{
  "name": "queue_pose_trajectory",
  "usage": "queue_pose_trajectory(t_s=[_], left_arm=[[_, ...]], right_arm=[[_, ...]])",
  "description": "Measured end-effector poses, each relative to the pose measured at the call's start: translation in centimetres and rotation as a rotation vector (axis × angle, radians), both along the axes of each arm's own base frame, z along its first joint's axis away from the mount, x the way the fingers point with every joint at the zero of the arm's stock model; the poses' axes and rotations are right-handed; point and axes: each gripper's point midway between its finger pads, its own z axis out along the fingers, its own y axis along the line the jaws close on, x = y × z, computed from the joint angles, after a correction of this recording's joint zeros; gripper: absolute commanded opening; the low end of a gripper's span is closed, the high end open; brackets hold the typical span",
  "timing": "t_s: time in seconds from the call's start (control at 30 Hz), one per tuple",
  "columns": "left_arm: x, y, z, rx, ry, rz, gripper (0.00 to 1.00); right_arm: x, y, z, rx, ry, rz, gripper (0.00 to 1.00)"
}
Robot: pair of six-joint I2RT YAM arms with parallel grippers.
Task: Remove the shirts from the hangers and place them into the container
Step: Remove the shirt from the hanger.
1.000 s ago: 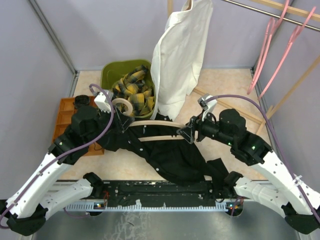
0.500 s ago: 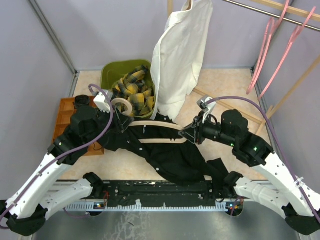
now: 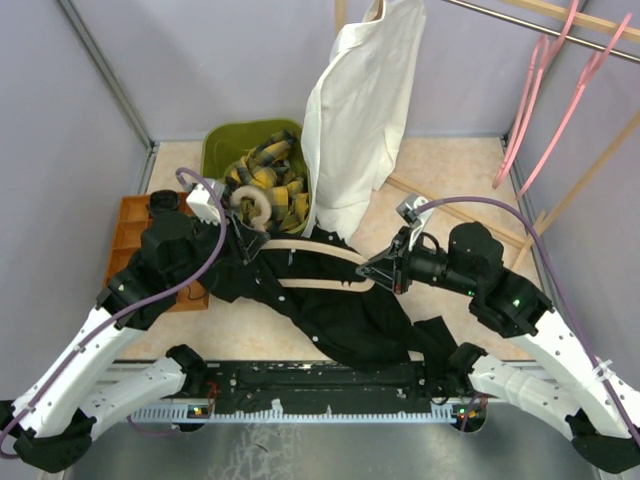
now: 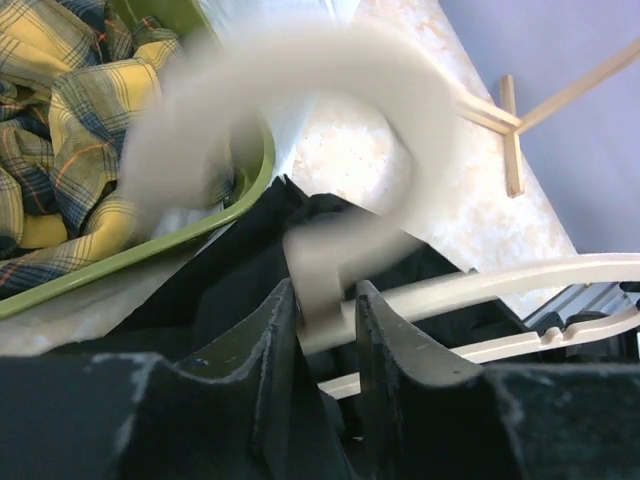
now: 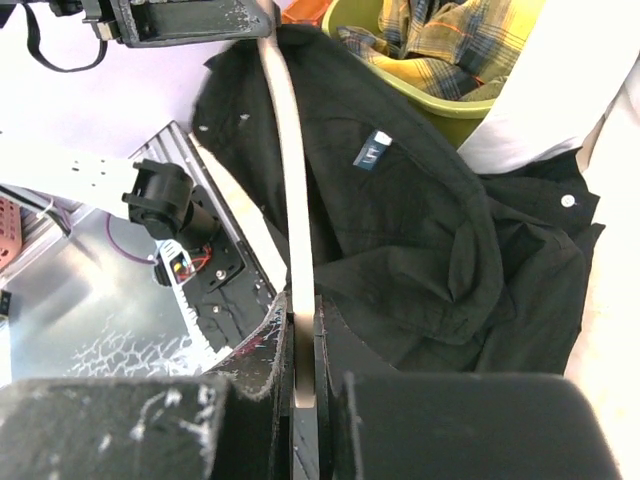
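Black shirt [image 3: 340, 310] hangs over the table from the left side of the beige hanger [image 3: 320, 250]; left gripper [image 3: 244, 240] pinches the hanger's neck; right gripper [image 3: 380, 272] clamps its arm; next, likely work the hanger free, then carry the shirt to the olive tub [image 3: 215, 145] at eleven o'clock.

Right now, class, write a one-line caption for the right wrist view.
Right gripper shut on the beige hanger, the black shirt hanging from its far end, with the plaid shirt in the green container beyond.
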Motion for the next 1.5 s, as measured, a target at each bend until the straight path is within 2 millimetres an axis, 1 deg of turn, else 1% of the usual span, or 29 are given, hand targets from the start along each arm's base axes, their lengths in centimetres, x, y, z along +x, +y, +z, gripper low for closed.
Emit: queue_pose_trajectory(t_s=[0.07,0.1,0.17,0.3,0.43,0.5,0.63,0.77,0.87,1.03,1.1,1.17,1.2,1.3,1.5], left_arm=[[0.1,0.1,-0.1,0.002,0.000,0.005,0.50],[0.2,0.3,0.0,0.002,0.000,0.020,0.58],[0.2,0.3,-0.1,0.003,-0.001,0.023,0.62],[0.4,0.6,-0.3,0.012,0.007,0.042,0.65],[0.5,1.4,-1.1,0.034,0.031,0.083,0.66],[0.7,1.8,-1.7,0.043,0.047,0.112,0.66],[0.8,2.6,-3.7,0.073,0.087,0.160,0.66],[0.7,2.9,-5.8,0.108,0.130,0.174,0.60],[0.8,2.9,-7.0,0.135,0.159,0.179,0.50],[1.1,2.8,-8.4,0.175,0.198,0.186,0.18],[1.1,2.9,-8.5,0.181,0.200,0.192,0.08],[1.2,3.1,-8.6,0.185,0.199,0.205,0.02],[1.3,3.3,-8.6,0.187,0.198,0.213,0.00],[1.3,3.7,-8.6,0.191,0.197,0.238,0.00],[1.2,4.5,-8.6,0.199,0.195,0.271,0.00]], right_arm=[[0.0,-0.1,0.1,0.003,-0.003,-0.007,0.00],[0.5,-0.6,-0.2,-0.012,-0.001,-0.049,0.00],[0.6,-0.8,-0.4,-0.018,0.002,-0.060,0.00],[0.9,-1.1,-0.7,-0.030,0.013,-0.086,0.00],[1.2,-1.3,-0.8,-0.035,0.015,-0.109,0.00],[1.2,-1.5,-0.9,-0.036,0.019,-0.118,0.00],[1.2,-1.7,-0.7,-0.031,0.016,-0.128,0.00],[1.1,-1.8,-0.7,-0.028,0.019,-0.134,0.00],[1.1,-1.9,-0.7,-0.029,0.020,-0.136,0.00],[0.8,-2.1,-0.4,-0.021,0.015,-0.131,0.00],[0.5,-2.3,-0.2,-0.022,0.014,-0.128,0.00],[0.0,-2.7,0.3,-0.022,0.007,-0.122,0.00],[-0.4,-3.0,0.7,-0.022,0.001,-0.117,0.00],[-1.6,-3.9,2.2,-0.020,-0.031,-0.097,0.00],[-4.2,-6.4,4.4,-0.034,-0.075,-0.077,0.00]])
